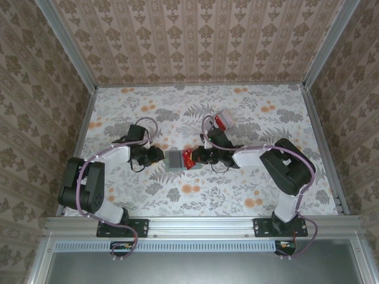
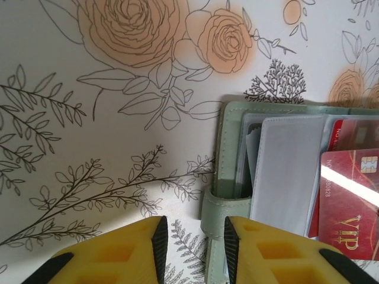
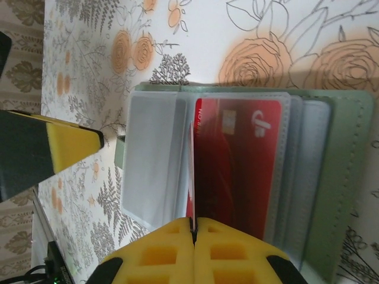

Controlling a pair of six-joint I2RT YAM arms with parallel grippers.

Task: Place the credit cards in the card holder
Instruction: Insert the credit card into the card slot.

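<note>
Right wrist: right gripper (image 3: 193,223) clamped on a red credit card (image 3: 191,168), edge-on over the open card holder (image 3: 337,177), mid-desk (image 3: 89,71). Left gripper (image 2: 193,231) narrowly parted, empty, at the card holder's left edge. Recommended: steady the card holder, tilt the card flat, slide it into a sleeve.

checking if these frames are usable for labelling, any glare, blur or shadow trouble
Left wrist: a bright glare stripe cuts across the red VIP card, and the near yellow fingers are soft. Right wrist: the sleeved red card in the card holder looks hazy behind clear plastic. Top external: evenly lit.
</note>
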